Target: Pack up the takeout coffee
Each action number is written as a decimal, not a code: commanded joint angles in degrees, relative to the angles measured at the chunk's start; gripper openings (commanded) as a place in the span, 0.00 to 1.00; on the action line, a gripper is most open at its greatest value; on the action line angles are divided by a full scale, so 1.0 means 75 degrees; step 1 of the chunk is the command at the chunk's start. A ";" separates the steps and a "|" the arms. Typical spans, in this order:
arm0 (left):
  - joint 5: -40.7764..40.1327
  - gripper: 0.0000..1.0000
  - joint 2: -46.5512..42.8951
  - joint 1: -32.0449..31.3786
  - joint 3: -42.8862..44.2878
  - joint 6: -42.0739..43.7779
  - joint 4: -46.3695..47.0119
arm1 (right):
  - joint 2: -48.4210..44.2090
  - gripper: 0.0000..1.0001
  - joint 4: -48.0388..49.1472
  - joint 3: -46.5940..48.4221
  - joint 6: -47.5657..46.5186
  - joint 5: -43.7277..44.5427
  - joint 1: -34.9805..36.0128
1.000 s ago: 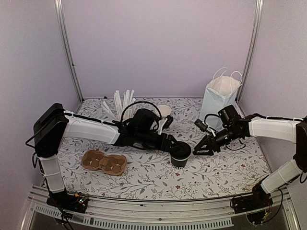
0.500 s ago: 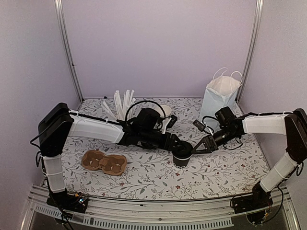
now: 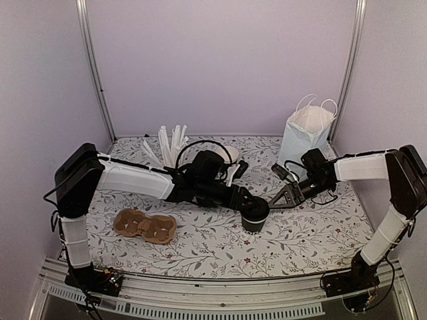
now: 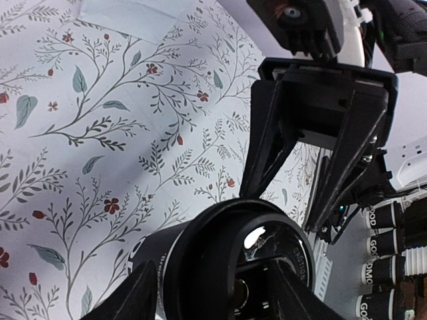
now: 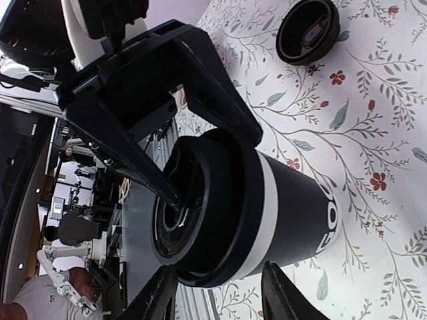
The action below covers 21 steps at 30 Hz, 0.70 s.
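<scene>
One takeout coffee cup (image 3: 254,218), black with a black lid on top, stands on the floral table mid-right. My left gripper (image 3: 249,204) reaches it from the left, and in the left wrist view my left gripper (image 4: 213,297) is part open across its lidded top (image 4: 227,260). My right gripper (image 3: 274,199) comes in from the right. Its fingers (image 5: 157,300) straddle the cup (image 5: 280,213) with a gap, open. A cream rim of a second cup (image 3: 231,152) peeks out behind the left arm.
A pale blue paper bag (image 3: 303,137) stands open at the back right. White straws (image 3: 170,143) stand at the back. A brown cup carrier (image 3: 145,225) lies front left. A loose flat black lid (image 5: 308,31) lies on the table beyond the cup.
My right gripper's jaws have narrowed around the cup. The left gripper has stayed on the cup's top.
</scene>
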 commanded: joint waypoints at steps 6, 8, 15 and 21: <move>-0.0050 0.58 0.0355 -0.0168 -0.0002 0.0186 -0.0725 | 0.0038 0.44 -0.0290 -0.0058 -0.0277 -0.0382 0.0238; -0.0052 0.58 0.0360 -0.0169 0.0003 0.0184 -0.0728 | 0.0033 0.39 -0.0223 -0.0073 -0.0159 -0.0230 0.0243; -0.0058 0.58 0.0393 -0.0181 -0.0012 0.0168 -0.0730 | 0.0560 0.19 -0.0219 -0.0042 0.0015 0.0806 0.0249; -0.0055 0.58 0.0496 -0.0173 -0.0130 0.0157 -0.0732 | 0.1066 0.10 -0.0307 0.0038 0.0234 0.1770 0.0235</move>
